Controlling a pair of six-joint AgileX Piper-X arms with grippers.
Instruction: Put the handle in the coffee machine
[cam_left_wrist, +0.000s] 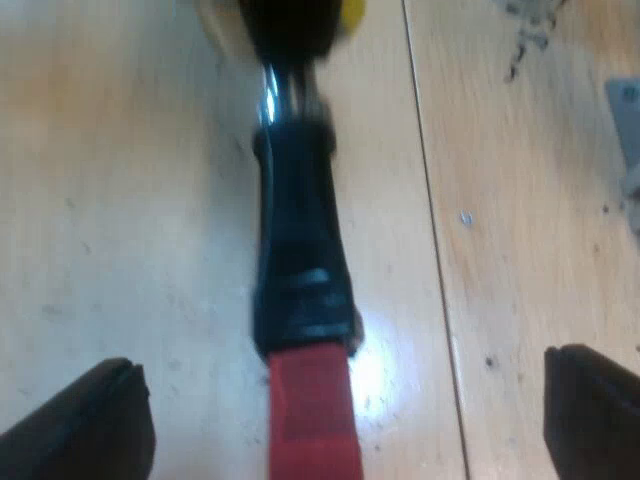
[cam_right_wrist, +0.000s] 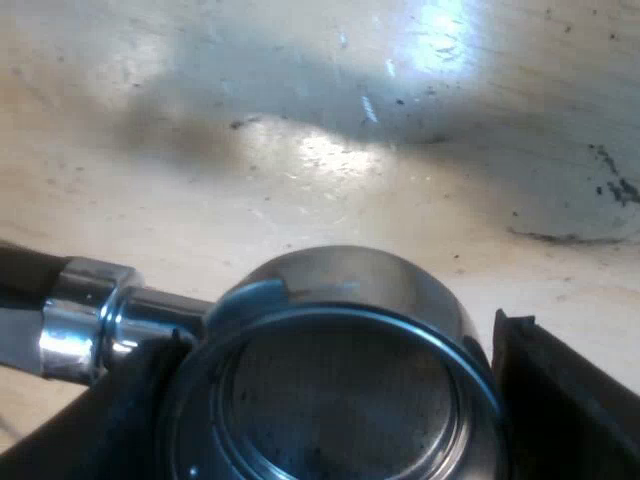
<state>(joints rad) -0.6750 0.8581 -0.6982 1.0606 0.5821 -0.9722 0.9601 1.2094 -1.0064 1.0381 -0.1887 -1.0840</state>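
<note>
The holder (cam_left_wrist: 300, 250) stretches over a pale wooden worktop (cam_left_wrist: 120, 200). Its black handle (cam_left_wrist: 298, 200) runs toward the left gripper (cam_left_wrist: 345, 375) and ends in a red tip (cam_left_wrist: 312, 420) between that gripper's two black fingers (cam_left_wrist: 90, 420). Those fingers stand wide apart, one on each side of the handle and clear of it, gripping nothing. At the handle's far end a bright metal neck (cam_left_wrist: 272, 95) leads into a dark blurred shape (cam_left_wrist: 290, 25) with a yellow edge, too soft to identify. A thin seam (cam_left_wrist: 430, 200) in the boards runs alongside the handle, and dark specks (cam_left_wrist: 525, 40) lie beyond the seam. At the right gripper (cam_right_wrist: 330, 370), the holder's round metal basket (cam_right_wrist: 340, 400) faces the camera with its mouth open and a fine mesh floor visible inside. The right fingers (cam_right_wrist: 560, 400) close in on opposite sides of the basket's rim, clamped on the holder. A polished collar (cam_right_wrist: 80, 320) joins the basket to the dark handle, which leads away past one finger. Behind the basket the worktop shows scuffs, small dark marks, a broad shadow and a bright patch of glare. Whether the holder rests on the wood or hangs just above it cannot be told.
</note>
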